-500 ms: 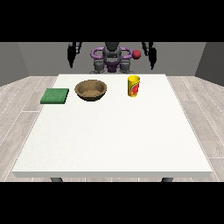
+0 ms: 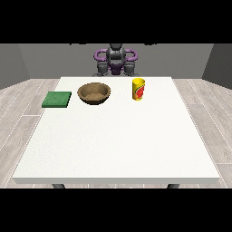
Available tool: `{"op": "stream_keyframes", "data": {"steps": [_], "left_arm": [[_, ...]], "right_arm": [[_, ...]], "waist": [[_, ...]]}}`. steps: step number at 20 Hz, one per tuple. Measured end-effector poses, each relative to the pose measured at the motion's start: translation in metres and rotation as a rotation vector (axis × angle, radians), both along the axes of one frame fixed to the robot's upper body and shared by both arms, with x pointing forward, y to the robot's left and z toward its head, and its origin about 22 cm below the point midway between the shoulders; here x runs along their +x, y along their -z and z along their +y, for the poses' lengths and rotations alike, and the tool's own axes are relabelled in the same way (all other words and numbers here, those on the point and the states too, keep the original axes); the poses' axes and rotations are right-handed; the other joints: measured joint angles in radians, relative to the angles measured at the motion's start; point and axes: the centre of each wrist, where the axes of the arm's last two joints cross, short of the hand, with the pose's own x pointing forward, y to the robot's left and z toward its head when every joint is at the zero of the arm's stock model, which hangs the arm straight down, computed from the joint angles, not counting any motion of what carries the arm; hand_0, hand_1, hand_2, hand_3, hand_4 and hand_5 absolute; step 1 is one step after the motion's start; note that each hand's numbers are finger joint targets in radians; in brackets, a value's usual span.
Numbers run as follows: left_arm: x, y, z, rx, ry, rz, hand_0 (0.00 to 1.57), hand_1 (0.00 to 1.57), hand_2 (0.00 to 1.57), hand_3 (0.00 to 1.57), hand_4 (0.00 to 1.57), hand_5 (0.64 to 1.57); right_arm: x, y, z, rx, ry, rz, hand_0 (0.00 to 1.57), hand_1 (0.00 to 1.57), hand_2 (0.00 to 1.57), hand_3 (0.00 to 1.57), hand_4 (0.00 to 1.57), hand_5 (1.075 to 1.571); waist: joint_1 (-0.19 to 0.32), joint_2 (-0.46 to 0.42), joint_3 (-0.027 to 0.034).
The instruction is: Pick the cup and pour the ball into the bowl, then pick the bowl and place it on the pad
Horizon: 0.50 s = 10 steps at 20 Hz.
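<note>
The large white rectangular desk carries all three task things along its far edge, and nothing about them suggests the task has begun. The round brown wooden bowl sits upright at about eleven o'clock on the desk, holding no ball that I can make out. The flat green square pad lies at roughly ten o'clock, beside the bowl but apart from it, with nothing on it. The yellow cup with a red mark stands upright at about one o'clock, well apart from the bowl and untouched. So picking the cup, pouring, and moving the bowl all appear still to do.

The ball itself cannot be seen; presumably it is inside the cup, though the rim hides the interior. Neither hand shows in the front view: only the torso and shoulders appear at twelve o'clock, so whether the hands are open or closed cannot be told.
</note>
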Motion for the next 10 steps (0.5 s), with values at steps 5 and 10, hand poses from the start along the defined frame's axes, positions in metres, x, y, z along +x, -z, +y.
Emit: {"op": "stream_keyframes", "data": {"steps": [5,10], "left_arm": [[-0.007,-0.031,-0.015,-0.065,-0.010,0.061,0.00,0.00,0.00,0.00,0.58,1.560],[-0.001,-0.058,-0.034,-0.053,-0.014,-0.047,0.00,0.00,0.00,0.00,0.61,1.555]], "right_arm": [[-0.007,-0.030,0.000,0.049,0.031,0.056,0.00,0.00,0.00,0.00,0.79,1.548],[-0.004,-0.064,0.002,0.063,0.027,-0.055,0.00,0.00,0.00,0.00,0.74,1.546]], "waist": [[-0.004,-0.040,0.0019],[-0.022,0.091,0.0024]]}}
